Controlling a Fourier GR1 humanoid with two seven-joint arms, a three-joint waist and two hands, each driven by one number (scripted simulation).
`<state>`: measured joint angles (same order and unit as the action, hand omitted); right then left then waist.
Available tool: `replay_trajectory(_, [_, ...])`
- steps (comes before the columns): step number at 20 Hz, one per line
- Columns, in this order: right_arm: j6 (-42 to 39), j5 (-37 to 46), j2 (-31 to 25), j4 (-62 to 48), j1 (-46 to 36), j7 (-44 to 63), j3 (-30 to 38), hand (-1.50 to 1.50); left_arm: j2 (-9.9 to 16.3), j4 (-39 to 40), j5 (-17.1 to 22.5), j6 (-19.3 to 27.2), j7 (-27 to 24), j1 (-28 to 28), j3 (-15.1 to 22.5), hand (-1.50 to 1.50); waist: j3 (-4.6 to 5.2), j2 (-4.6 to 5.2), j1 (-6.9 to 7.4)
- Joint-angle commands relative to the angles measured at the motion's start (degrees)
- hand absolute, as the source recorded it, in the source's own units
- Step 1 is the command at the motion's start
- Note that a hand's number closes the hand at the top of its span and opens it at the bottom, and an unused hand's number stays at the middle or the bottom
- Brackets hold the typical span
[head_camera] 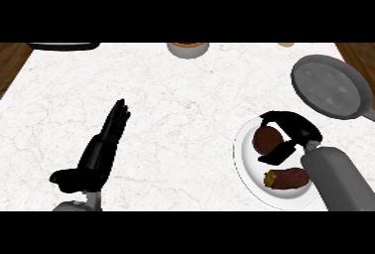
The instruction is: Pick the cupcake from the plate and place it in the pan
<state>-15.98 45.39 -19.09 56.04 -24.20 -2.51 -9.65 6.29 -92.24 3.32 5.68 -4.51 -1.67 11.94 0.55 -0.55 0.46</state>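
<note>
Right robot hand (291,130) curls round cupcake (267,140) on plate (244,163)

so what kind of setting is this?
Likely a kitchen counter: a pale marble-look top with wood at its edges, a grey pan at the right, and a white plate with a cupcake and another food item, the right hand over it.
</note>
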Motion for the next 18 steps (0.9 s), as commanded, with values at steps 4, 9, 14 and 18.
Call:
replay_trajectory(4, [3.8, 4.2, 2.1, -2.5, 0.7, -1.7, -0.6, 1.50, 0.6, -5.6, -1.2, -0.8, 1.8, 4.4, 0.4, 0.00, -0.56, 0.49, -0.05])
replay_trajectory(9, [10.7, 5.8, 0.8, 1.1, 2.8, -4.1, 1.9, 1.50, 0.0, -3.3, -0.5, -1.8, 0.9, 2.1, -1.8, 0.00, -0.55, 0.48, -0.33])
replay_trajectory(14, [6.3, 5.4, 1.1, 20.0, 12.1, -2.4, -1.7, 1.50, -1.9, 0.1, -2.3, -1.0, -1.5, 1.9, -1.2, 0.00, -0.50, 0.29, -1.06])
replay_trajectory(18, [7.1, 5.9, -1.2, 29.2, 16.1, -3.5, -1.1, 1.50, -2.9, 4.2, -1.0, -1.8, -1.5, -1.4, -2.8, 0.00, -0.51, 0.40, -1.10])
